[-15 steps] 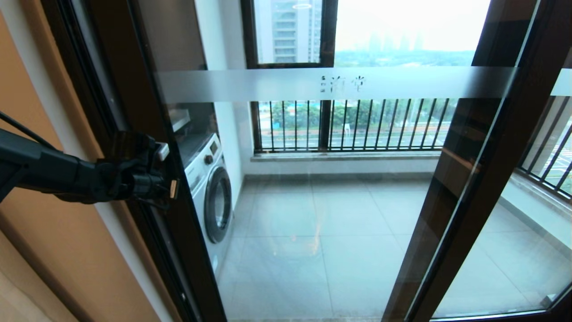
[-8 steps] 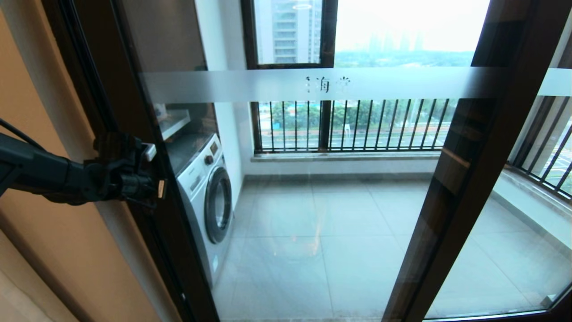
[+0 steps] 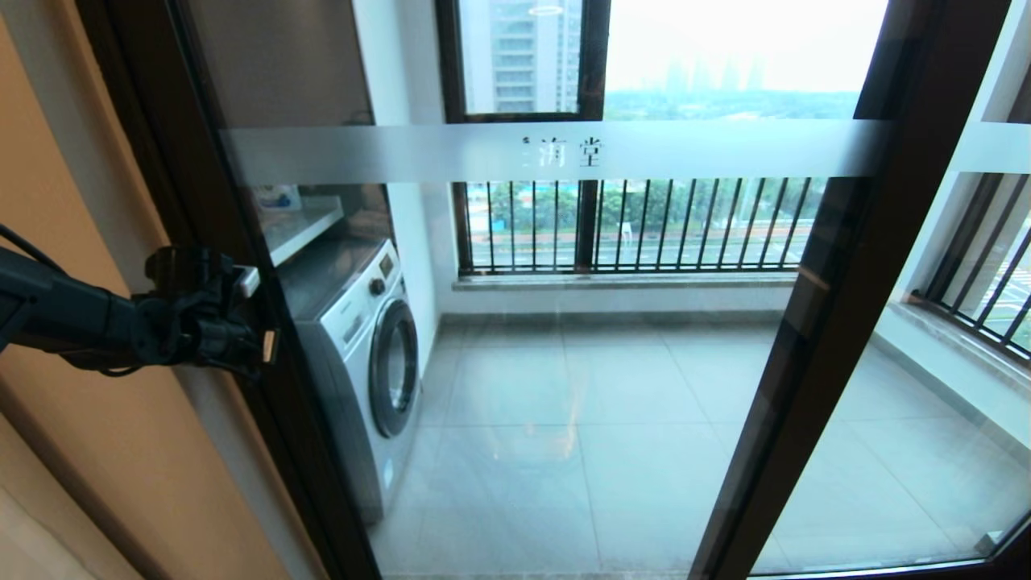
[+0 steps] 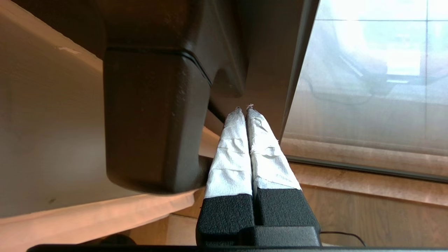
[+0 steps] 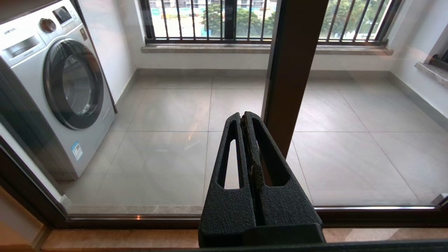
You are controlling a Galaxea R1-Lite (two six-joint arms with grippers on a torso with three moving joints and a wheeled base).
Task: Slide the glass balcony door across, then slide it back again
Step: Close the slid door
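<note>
The glass balcony door (image 3: pixel 564 362) fills the head view, its frosted band (image 3: pixel 403 153) bearing two Chinese characters, with dark brown stiles at left (image 3: pixel 233 209) and right (image 3: pixel 838 322). My left gripper (image 3: pixel 256 342) rests against the left stile at mid height. In the left wrist view it (image 4: pixel 244 109) is shut with nothing between its white-taped fingers (image 4: pixel 231 154), which lie beside the door's dark handle block (image 4: pixel 154 115). My right gripper (image 5: pixel 243 114) is shut, hangs low before the glass near the right stile (image 5: pixel 290 70), and is out of the head view.
A washing machine (image 3: pixel 362 346) stands behind the glass on the balcony's left. The outer window with railing bars (image 3: pixel 628 225) is at the back. A plain-banded glass panel (image 3: pixel 991 149) lies to the right. An orange-brown wall (image 3: pixel 72 201) borders the door on the left.
The door has slid to the left; its characters and left stile shifted leftward, and more of the washing machine shows. My left gripper moved left with the stile.
</note>
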